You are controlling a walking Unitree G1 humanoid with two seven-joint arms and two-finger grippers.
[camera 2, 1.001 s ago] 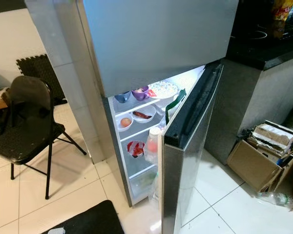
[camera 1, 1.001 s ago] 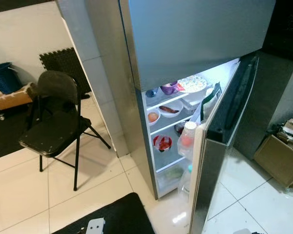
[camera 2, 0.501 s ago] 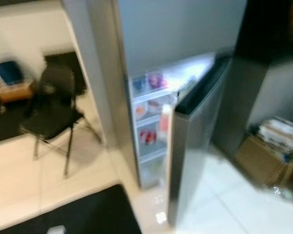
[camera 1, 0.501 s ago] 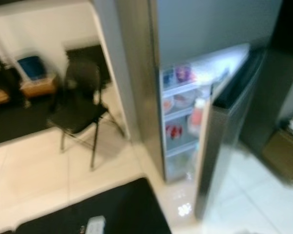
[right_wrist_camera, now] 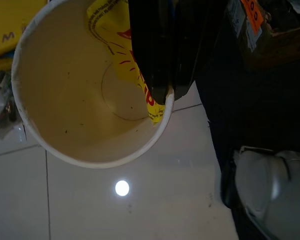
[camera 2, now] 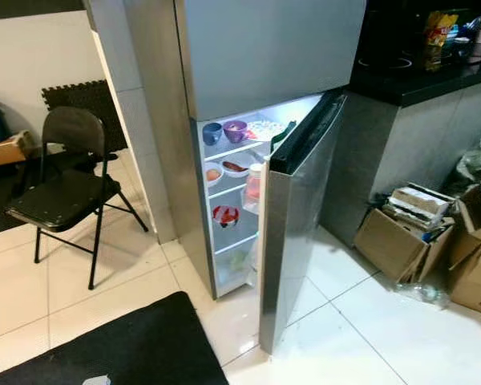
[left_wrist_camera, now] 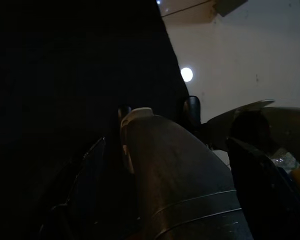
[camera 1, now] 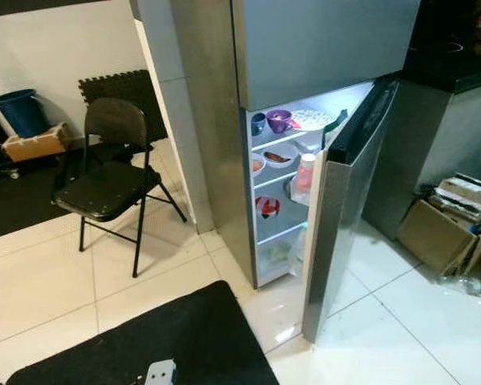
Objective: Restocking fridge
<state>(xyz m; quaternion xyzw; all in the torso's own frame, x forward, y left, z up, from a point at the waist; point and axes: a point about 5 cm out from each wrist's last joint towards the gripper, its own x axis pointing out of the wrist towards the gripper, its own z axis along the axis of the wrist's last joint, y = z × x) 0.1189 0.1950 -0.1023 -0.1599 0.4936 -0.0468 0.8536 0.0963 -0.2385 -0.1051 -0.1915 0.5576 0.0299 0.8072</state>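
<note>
A: White floor tiles (camera 1: 144, 281) and a black mat (camera 1: 168, 345) in front; tall silver fridge (camera 1: 305, 48) ahead, lower door (camera 2: 293, 233) swung open, shelves lit. Black folding chair (camera 1: 104, 172) off to the left, cardboard boxes (camera 2: 405, 233) to the right.

B: Grippers?

A: Right gripper (right_wrist_camera: 162, 75): black fingers pinch the rim of a round white paper cup (right_wrist_camera: 65, 95), one finger inside, a yellow printed wrapper (right_wrist_camera: 127, 50) tucked in beside it. Cup hangs low over the floor, fridge well ahead of it. Left gripper (left_wrist_camera: 157, 112): dark view, fingers astride something pale-topped and dark; grip — cannot tell.

B: Risks?

A: Thin rim hold; the cup could tilt or slip while walking. Shelves already carry bowls (camera 1: 278, 120) and a pink bottle (camera 1: 305, 178), so a careless reach could knock them. Half-open door may catch the arm.

B: Writing?

A: Red print on the wrapper, letters too small to read. "MM" on yellow packaging (right_wrist_camera: 7, 25) beyond the cup.
</note>
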